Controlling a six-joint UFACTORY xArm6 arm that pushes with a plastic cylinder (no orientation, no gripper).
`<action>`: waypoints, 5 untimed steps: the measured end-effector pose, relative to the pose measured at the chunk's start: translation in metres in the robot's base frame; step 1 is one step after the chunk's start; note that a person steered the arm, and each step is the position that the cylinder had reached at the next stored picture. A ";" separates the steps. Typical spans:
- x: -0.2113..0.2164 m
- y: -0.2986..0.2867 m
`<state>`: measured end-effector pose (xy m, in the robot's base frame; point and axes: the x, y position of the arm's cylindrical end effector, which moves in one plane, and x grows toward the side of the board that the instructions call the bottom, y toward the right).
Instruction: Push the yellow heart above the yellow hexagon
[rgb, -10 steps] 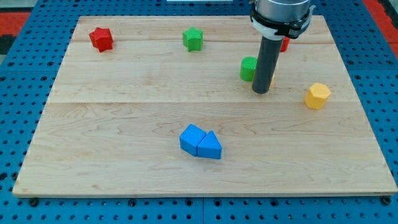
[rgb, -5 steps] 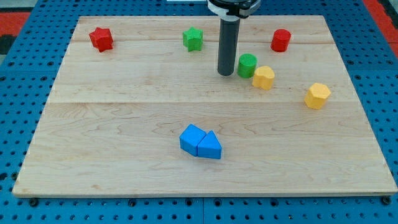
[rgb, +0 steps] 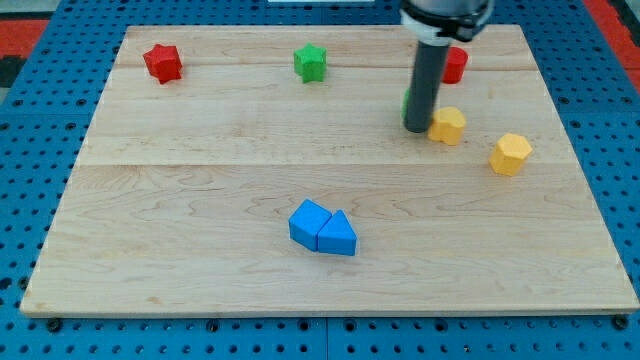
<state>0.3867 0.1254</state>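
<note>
Your tip (rgb: 418, 128), a bare rod holding nothing, sits touching or just beside the yellow heart (rgb: 448, 125) on its view-left side, and that heart lies up and to the view's left of the yellow hexagon (rgb: 510, 153), so you likely need to push toward the view's right.
</note>
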 end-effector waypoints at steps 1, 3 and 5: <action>0.000 0.008; 0.005 0.048; -0.050 -0.040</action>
